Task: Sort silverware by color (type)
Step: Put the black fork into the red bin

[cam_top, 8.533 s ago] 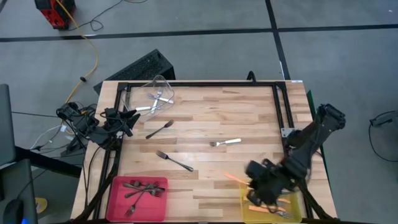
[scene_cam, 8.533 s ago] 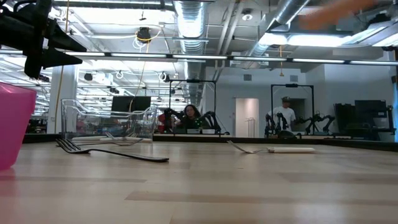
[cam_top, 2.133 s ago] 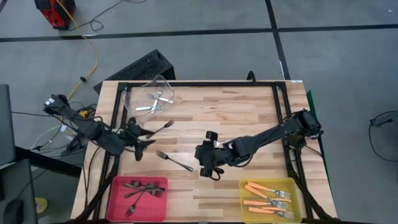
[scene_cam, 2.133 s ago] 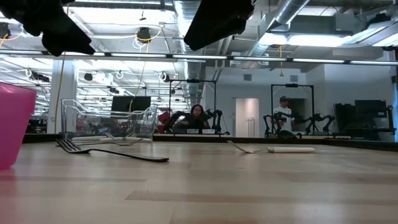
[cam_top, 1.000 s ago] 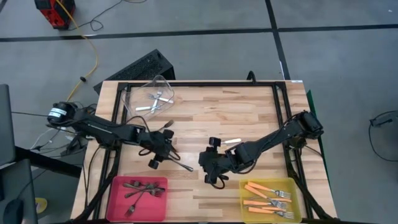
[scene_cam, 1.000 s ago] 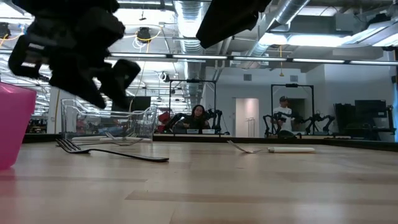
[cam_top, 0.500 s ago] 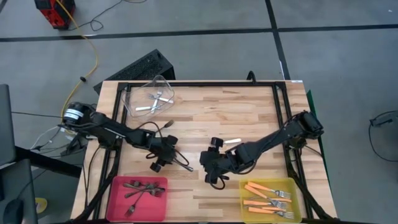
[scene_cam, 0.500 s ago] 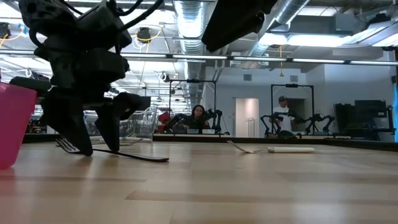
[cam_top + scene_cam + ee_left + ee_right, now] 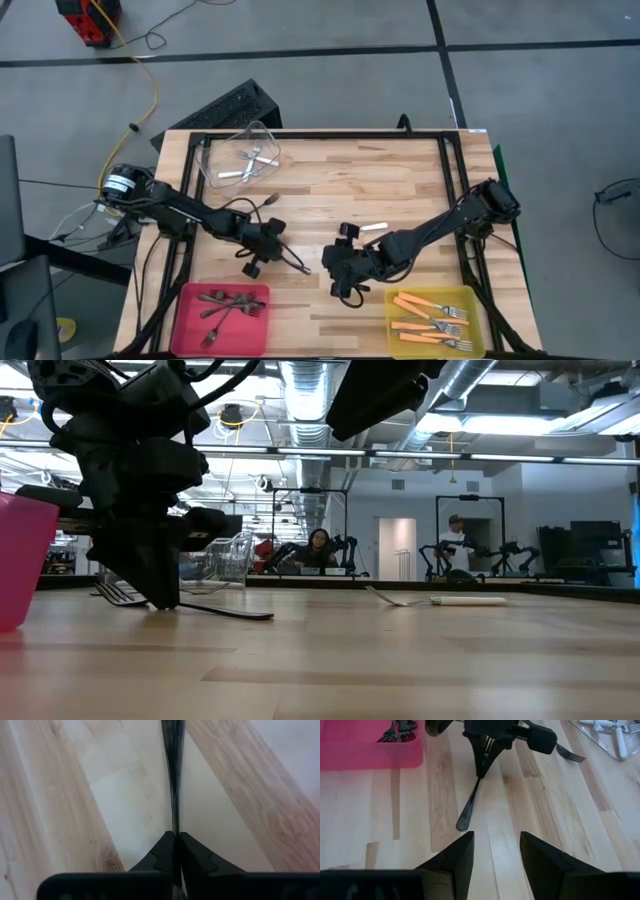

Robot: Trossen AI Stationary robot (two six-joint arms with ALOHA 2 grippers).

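Left gripper [image 9: 262, 252]: your arm is down at the wooden slatted table [image 9: 400, 180], fingers [image 9: 192, 857] pinched nearly together on the handle of the slim dark grey fork [image 9: 475, 795] lying mid-table. The left wrist view shows the handle as a thin dark line running straight out from between the pads. Half a second ago the fingers stood visibly apart over this fork; now they have closed on it. The low view shows the fork's far end touching the table, so it does not look lifted yet.

Right gripper [image 9: 338, 280]: hangs above the table just beside the dark fork's handle end, fingers [image 9: 455, 855] spread apart and holding nothing.

State of sort:
- pink plastic bin [image 9: 190, 300] at the near left edge: several dark forks inside.
- yellow plastic bin [image 9: 395, 335] at the near right: orange-handled forks.
- clear plastic bin [image 9: 262, 132] at the far left: shiny silver forks.
- Loose: a second dark fork [image 9: 266, 202] beyond the left gripper, and a pale-handled silver fork [image 9: 374, 227], partly hidden by the right arm, so its exact lie is hard to read.

Judgement: grasp looks made; your next move is likely to lift and carry to the pink bin. The thin handle may slip or swing.
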